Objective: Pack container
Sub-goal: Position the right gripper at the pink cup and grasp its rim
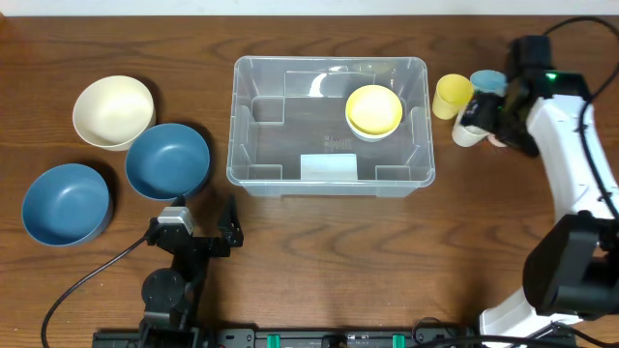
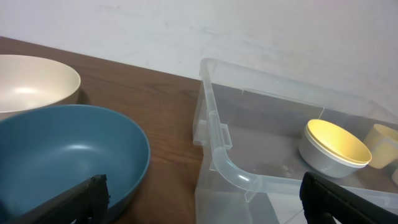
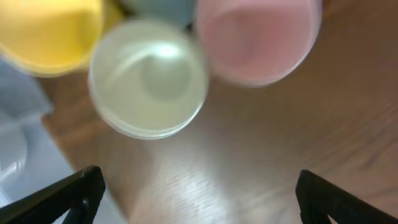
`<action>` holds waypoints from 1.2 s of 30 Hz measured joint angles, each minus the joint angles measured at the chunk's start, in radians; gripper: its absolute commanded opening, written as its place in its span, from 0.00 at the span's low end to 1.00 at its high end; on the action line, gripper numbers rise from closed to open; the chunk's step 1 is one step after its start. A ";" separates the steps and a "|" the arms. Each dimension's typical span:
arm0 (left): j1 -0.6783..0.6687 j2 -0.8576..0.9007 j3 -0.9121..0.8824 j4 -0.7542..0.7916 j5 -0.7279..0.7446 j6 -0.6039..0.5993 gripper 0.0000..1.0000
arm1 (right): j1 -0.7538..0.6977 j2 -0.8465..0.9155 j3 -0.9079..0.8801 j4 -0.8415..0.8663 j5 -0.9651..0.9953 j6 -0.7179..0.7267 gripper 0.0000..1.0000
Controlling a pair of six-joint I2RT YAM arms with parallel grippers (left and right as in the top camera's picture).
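Observation:
The clear container (image 1: 234, 126) stands mid-table with a pale label on its near wall. It holds a white bowl with a yellow inside (image 1: 374, 109), also seen in the left wrist view (image 2: 333, 146). My right gripper (image 3: 199, 199) is open and empty. It hovers over a cluster of cups right of the container: a pale cup (image 3: 148, 78), a pink cup (image 3: 258, 40) and a yellow cup (image 3: 50, 34). My left gripper (image 2: 202, 199) is open and empty, raised at the front, between a blue bowl (image 2: 62, 155) and the container's corner (image 2: 214, 124).
A cream bowl (image 1: 113, 111) and two blue bowls (image 1: 167, 159) (image 1: 65, 201) sit left of the container. A yellow cup (image 1: 451, 95), a blue cup (image 1: 486, 81) and a pale cup (image 1: 471, 126) stand to its right, under the right arm (image 1: 561, 145).

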 measured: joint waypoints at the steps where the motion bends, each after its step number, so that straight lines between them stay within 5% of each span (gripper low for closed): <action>1: 0.000 0.000 0.000 0.000 0.000 0.000 0.98 | -0.012 0.000 0.000 0.008 0.000 -0.003 0.97; 11: 0.000 0.000 0.000 0.000 0.000 0.000 0.98 | -0.164 0.004 0.000 0.076 -0.008 -0.021 0.91; 26: 0.000 0.000 0.000 0.000 0.000 0.000 0.98 | -0.197 0.150 0.000 0.158 -0.016 -0.023 0.84; 36: 0.000 0.000 0.000 0.000 0.000 0.000 0.98 | -0.215 0.220 0.000 0.178 0.005 -0.030 0.50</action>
